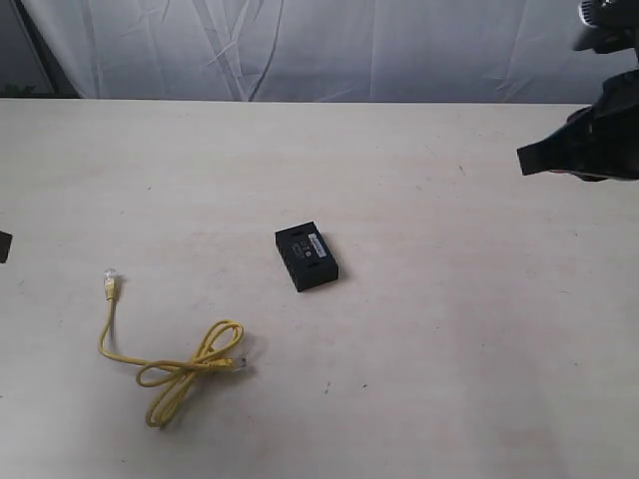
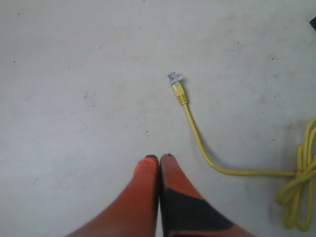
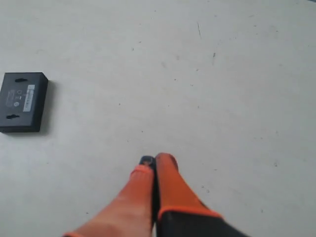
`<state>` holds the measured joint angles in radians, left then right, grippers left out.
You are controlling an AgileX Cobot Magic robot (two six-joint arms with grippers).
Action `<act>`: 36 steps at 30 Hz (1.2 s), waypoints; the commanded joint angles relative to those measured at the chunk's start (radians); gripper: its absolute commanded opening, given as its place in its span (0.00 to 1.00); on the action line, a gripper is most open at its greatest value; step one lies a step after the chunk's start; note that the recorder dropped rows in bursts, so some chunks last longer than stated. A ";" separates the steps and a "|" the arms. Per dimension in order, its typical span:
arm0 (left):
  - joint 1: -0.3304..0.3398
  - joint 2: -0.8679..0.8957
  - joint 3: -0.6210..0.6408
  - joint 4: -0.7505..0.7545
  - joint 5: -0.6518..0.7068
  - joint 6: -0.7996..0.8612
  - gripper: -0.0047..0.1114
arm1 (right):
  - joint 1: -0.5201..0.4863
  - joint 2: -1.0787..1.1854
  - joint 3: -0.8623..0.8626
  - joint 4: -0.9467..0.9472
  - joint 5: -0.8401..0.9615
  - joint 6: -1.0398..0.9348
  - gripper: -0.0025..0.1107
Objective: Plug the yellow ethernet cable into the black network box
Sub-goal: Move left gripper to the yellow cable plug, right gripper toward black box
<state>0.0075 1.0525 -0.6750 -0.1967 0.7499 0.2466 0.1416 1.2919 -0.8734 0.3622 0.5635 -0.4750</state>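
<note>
The black network box (image 1: 307,256) lies flat near the table's middle, its white label facing up; the right wrist view also shows the box (image 3: 22,101). The yellow ethernet cable (image 1: 180,369) lies loosely looped at the front left, with one clear plug (image 1: 110,277) stretched away from the loop. In the left wrist view the same plug (image 2: 174,78) lies a short way ahead of my left gripper (image 2: 159,158), which is shut and empty above bare table. My right gripper (image 3: 155,159) is also shut with nothing in it, well away from the box.
The pale table (image 1: 449,329) carries only the box and the cable. A white cloth backdrop (image 1: 300,50) hangs behind its far edge. The right arm (image 1: 599,140) hangs over the back right corner. A dark bit of the left arm (image 1: 4,245) shows at the left edge.
</note>
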 commanded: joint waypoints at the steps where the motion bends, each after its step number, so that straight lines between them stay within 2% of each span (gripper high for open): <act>1: 0.000 0.048 -0.006 0.010 -0.012 -0.004 0.14 | 0.001 0.114 -0.097 0.017 0.065 -0.023 0.01; 9: 0.000 0.125 -0.035 0.015 -0.023 -0.010 0.39 | 0.001 0.304 -0.249 0.037 0.198 -0.034 0.01; 14: 0.000 0.200 -0.037 0.011 -0.025 -0.033 0.48 | 0.001 0.399 -0.283 0.228 0.202 -0.194 0.01; 18: 0.000 0.261 -0.037 -0.010 -0.053 -0.033 0.50 | 0.001 0.473 -0.305 0.384 0.229 -0.355 0.01; 24: -0.003 0.364 -0.037 -0.214 -0.111 0.116 0.50 | 0.001 0.576 -0.343 0.431 0.209 -0.397 0.01; 31: -0.088 0.483 -0.065 -0.207 -0.172 0.100 0.50 | 0.001 0.649 -0.387 0.433 0.209 -0.427 0.01; 36: -0.119 0.519 -0.096 -0.169 -0.208 0.075 0.50 | 0.010 0.657 -0.391 0.435 0.195 -0.472 0.01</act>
<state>-0.0958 1.5552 -0.7580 -0.3870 0.5592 0.3403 0.1437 1.9494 -1.2573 0.7891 0.7730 -0.9149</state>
